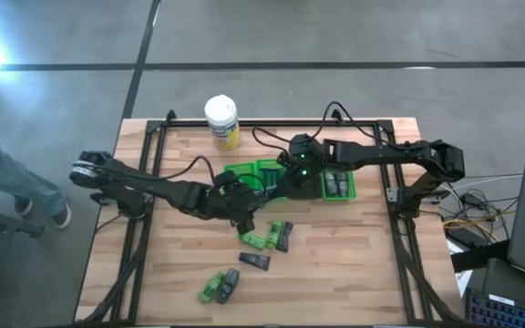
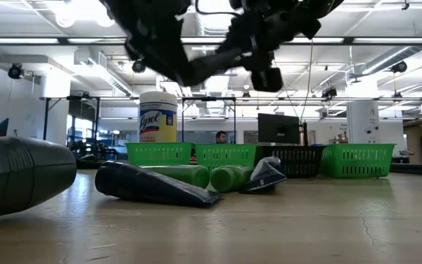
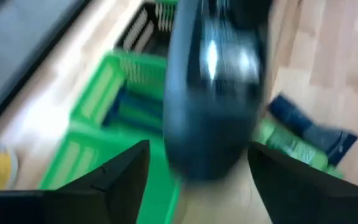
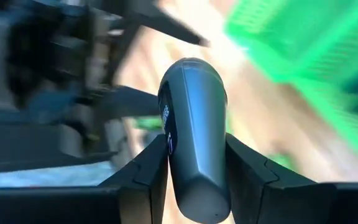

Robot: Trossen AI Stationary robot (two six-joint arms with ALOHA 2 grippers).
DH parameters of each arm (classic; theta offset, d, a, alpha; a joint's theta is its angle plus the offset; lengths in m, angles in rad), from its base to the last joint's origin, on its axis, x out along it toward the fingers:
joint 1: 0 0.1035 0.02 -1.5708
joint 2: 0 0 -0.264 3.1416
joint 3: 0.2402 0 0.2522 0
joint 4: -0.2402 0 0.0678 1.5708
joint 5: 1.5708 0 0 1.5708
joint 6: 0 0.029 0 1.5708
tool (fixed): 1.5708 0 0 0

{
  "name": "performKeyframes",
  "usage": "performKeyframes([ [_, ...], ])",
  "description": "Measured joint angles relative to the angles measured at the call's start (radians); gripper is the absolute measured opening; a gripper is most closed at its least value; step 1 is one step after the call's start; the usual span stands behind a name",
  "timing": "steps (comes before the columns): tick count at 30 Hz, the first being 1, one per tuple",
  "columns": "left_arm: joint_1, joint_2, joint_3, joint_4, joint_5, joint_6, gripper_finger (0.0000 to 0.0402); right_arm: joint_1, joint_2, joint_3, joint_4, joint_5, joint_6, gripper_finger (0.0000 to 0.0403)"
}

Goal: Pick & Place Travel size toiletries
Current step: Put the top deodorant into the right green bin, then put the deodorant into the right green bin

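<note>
The right gripper (image 4: 194, 180) pinches a grey tube (image 4: 194, 130) while the left gripper (image 3: 197, 180) gapes open, so a seemingly shallow grip could drop it short of the trays (image 1: 340, 187).

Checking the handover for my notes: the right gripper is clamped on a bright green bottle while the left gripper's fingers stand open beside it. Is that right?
Not quite. The right gripper is clamped on a dark grey tube, not a green bottle; the right wrist view shows it between the fingers. The left gripper does stand open, with that tube in front of it.
</note>
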Motion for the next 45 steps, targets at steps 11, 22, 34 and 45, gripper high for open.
performKeyframes([
  [11,-0.072,0.000,-0.002,-0.224,0.056,-0.264,0.0308,-0.172,-0.177,-0.001,-0.699,0.311,-0.345,0.0112],
  [22,-0.079,-0.001,-0.035,-0.217,-0.014,-0.310,0.0307,-0.166,-0.421,-0.210,-0.749,0.782,-0.216,0.0107],
  [34,-0.077,-0.002,-0.050,-0.216,-0.018,-0.302,0.0307,-0.014,-0.468,-0.471,-0.550,0.874,0.091,0.0125],
  [45,-0.076,-0.002,-0.050,-0.218,0.042,-0.279,0.0307,0.000,-0.476,-0.422,-0.520,0.726,0.063,0.0215],
])
